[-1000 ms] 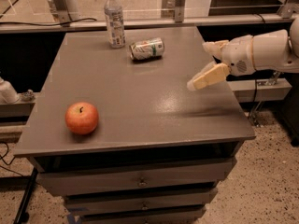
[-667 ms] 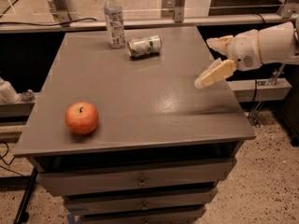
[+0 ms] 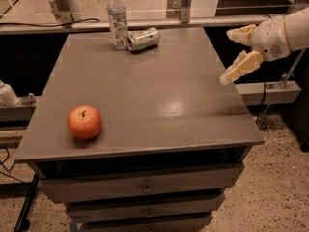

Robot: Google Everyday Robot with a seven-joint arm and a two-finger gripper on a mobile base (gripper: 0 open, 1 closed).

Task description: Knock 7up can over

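1. My gripper (image 3: pixel 228 56) hangs off the tabletop's (image 3: pixel 159 105) right edge, wide open and empty.
2. The can (image 3: pixel 143 38) already lies on its side, well away near the far edge, long axis crosswise, beside the bottle (image 3: pixel 117 18).

Your silvery can (image 3: pixel 143 38) lies on its side at upper centre; the gripper (image 3: pixel 227 57) hangs spread at upper right.

Table (image 3: pixel 159 91): apple (image 3: pixel 84 122), bottle (image 3: pixel 117 21), can (image 3: pixel 143 38); hand (image 3: pixel 228 56) beside edge
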